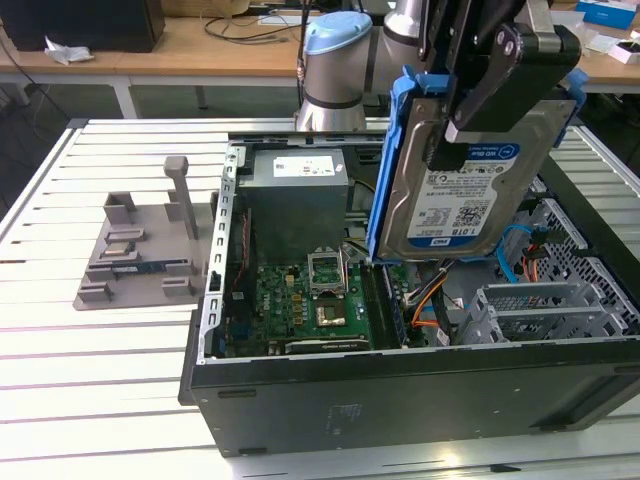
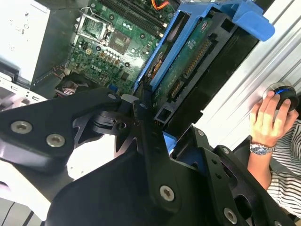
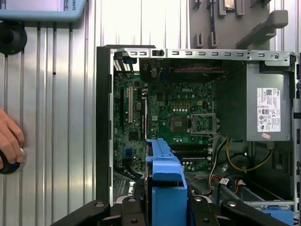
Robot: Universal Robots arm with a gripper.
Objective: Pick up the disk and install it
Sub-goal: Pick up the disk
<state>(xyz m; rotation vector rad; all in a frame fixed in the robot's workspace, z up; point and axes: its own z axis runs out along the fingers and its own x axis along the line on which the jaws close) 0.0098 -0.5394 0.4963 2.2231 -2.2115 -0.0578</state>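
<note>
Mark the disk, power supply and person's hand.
disk (image 1: 455, 205), exterior view, on its printed label
power supply (image 1: 295, 215), exterior view, on its grey side
hand (image 2: 268, 117), second wrist view, on its back

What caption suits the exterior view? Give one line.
Gripper holds the disk on edge over the open computer case.

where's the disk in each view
Exterior view: the disk is held label-out above the case, towards the exterior view's right.
Second wrist view: circuit side close up, beside the motherboard.
First wrist view: blue frame edge-on, over the motherboard.
Shared landmark: the motherboard.
</note>
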